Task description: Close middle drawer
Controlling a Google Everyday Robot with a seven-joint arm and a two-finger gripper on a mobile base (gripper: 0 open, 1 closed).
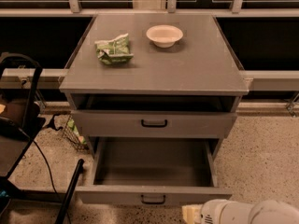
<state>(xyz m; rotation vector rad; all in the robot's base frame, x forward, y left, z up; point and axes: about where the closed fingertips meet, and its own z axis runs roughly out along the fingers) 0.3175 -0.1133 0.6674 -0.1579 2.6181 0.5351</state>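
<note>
The grey cabinet (154, 69) has its middle drawer (154, 171) pulled far out, its inside empty. Its flat front (112, 196) with a small black bar handle (153, 199) faces me near the bottom of the view. The uppermost drawer (154, 123) above it is shut. The lowest drawer is the open one. My gripper (192, 214), at the end of the white arm (247, 213), sits at the bottom edge, just below and in front of the drawer's front, right of the handle.
On the cabinet top lie a crumpled green bag (113, 49) and a white bowl (164, 35). A black stand with cables (23, 125) is at the left. A black pole (70, 190) leans by the drawer's left corner. The floor is speckled (266, 162).
</note>
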